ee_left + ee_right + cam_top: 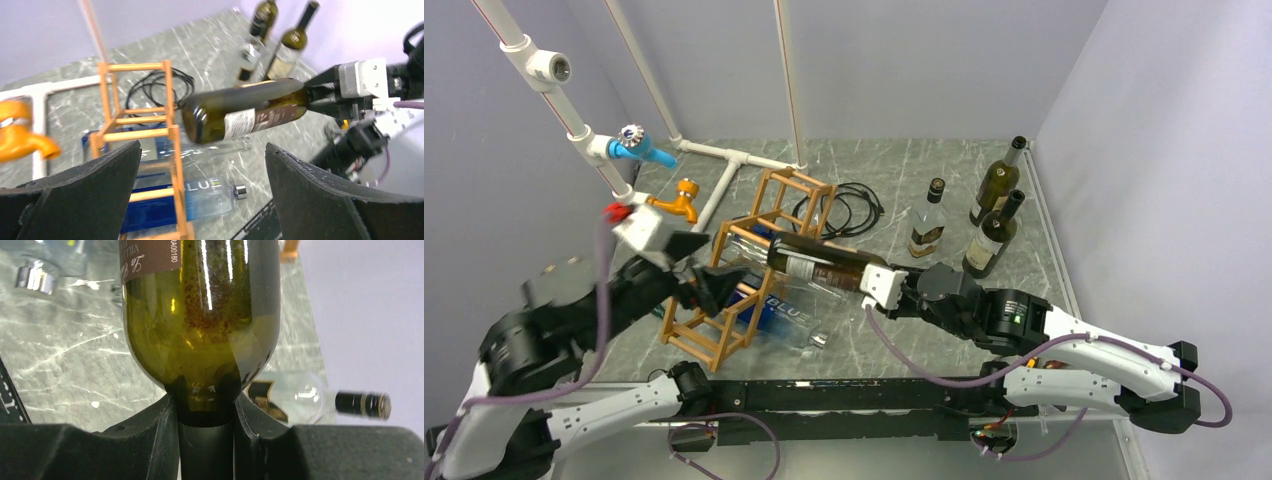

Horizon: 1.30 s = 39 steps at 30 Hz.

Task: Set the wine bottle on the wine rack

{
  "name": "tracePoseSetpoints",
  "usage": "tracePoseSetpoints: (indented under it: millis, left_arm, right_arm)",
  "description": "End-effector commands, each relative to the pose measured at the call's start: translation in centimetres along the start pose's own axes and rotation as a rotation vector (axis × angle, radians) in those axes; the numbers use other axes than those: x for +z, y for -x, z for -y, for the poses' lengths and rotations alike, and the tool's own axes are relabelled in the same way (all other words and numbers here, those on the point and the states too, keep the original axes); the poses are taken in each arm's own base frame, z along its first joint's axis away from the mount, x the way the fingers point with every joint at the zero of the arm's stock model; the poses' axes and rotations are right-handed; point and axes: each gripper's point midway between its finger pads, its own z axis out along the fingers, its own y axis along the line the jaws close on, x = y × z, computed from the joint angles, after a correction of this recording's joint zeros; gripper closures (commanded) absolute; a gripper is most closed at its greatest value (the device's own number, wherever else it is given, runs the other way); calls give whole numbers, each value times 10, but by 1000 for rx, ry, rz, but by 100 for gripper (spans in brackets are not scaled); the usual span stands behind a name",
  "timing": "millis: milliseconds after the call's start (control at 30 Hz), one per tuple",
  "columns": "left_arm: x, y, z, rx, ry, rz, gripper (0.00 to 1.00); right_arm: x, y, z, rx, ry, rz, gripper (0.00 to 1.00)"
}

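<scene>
Wine bottle (819,262) hangs level, straight out from my right tool, base leading, with its butt at the right-hand posts of the wine rack (169,95). I cannot tell whether glass touches wood. Starting on the left, my left tool (202,150) is spread fully with nothing between its fingers, and the rack sits close ahead of it. Below and ahead of that tool, a clear blue-labelled bottle (205,187) lies in the bottom of the rack, so I judge the lowest cell is taken. Further right, my right tool (206,410) is clamped tight on the wine bottle's neck just behind the shoulder. To do this insertion well, I should keep the bottle level and line its base up with an open cell above the blue one. Then I'd feed slowly along the bottle's own axis so it doesn't shove the light frame. The left tool could steady the rack. Other standing bottles (987,243) wait beyond the right tool, well apart.
</scene>
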Motion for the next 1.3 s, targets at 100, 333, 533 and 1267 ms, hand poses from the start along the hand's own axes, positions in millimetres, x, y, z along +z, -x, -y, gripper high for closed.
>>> tracePoseSetpoints:
  millis: [100, 333, 533, 1267]
  left_arm:
    - [-24, -11, -56, -130, 275, 141, 0]
    - [-2, -62, -56, -148, 312, -18, 1]
    - [19, -82, -52, -144, 315, -73, 0]
    - [106, -110, -75, 65, 347, -463, 42]
  right_arm:
    - [-26, -2, 52, 457, -340, -17, 100]
    - [-32, -42, 57, 582, -526, -110, 100]
    - [-13, -41, 40, 554, -430, -112, 100]
    - [29, -59, 27, 599, -248, -221, 100]
